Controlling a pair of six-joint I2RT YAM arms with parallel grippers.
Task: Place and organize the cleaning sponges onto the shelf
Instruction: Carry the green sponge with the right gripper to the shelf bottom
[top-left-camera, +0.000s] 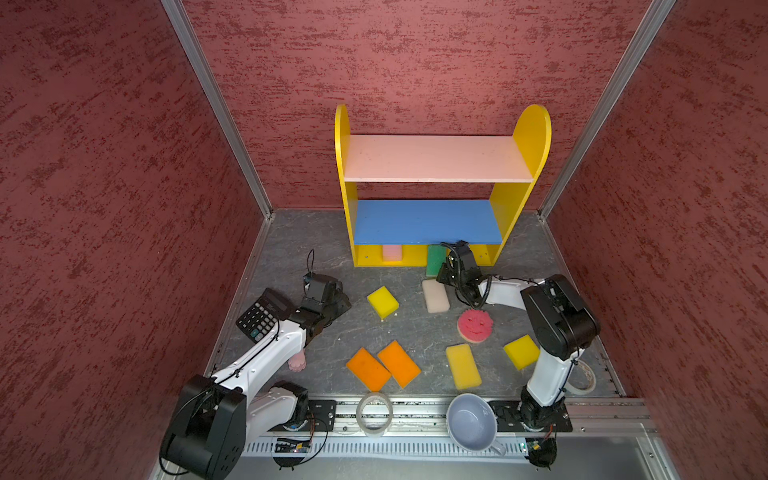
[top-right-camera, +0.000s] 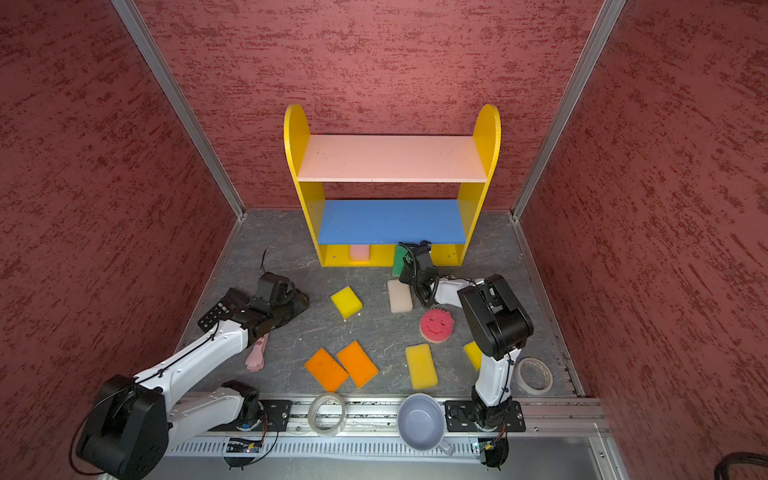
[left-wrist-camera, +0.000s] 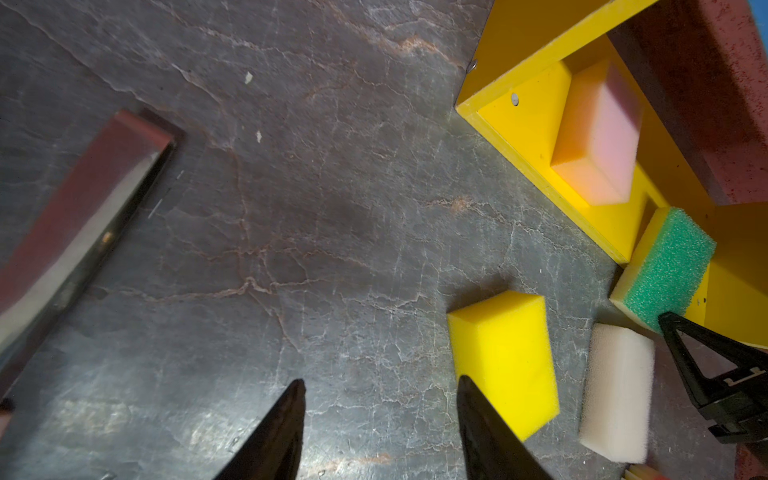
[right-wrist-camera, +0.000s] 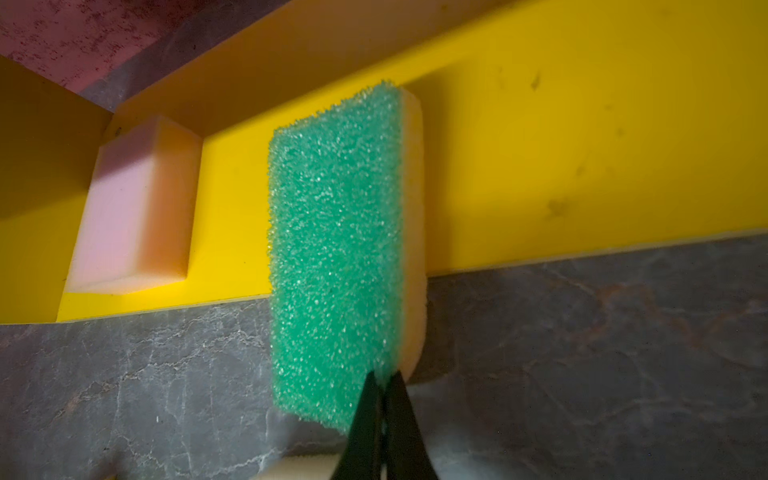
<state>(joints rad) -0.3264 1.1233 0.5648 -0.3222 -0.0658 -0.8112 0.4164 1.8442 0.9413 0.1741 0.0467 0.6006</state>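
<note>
Your right gripper (right-wrist-camera: 384, 378), jaws pressed together and holding nothing, touches the near end of the green sponge (right-wrist-camera: 336, 249), whose long axis runs straight ahead into the shelf (right-wrist-camera: 540, 166), half on its base, half over the worktop (right-wrist-camera: 582, 353).

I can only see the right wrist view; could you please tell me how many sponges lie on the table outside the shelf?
Observer: Seven: three yellow sponges, two orange sponges, a white sponge and a round smiley sponge.
Operator: Thanks. Is anything on the upper boards?
Observer: No, the pink top board and blue middle board hold nothing.
Operator: And the left tool?
Observer: The left tool is open and empty, beside a yellow sponge.
</note>
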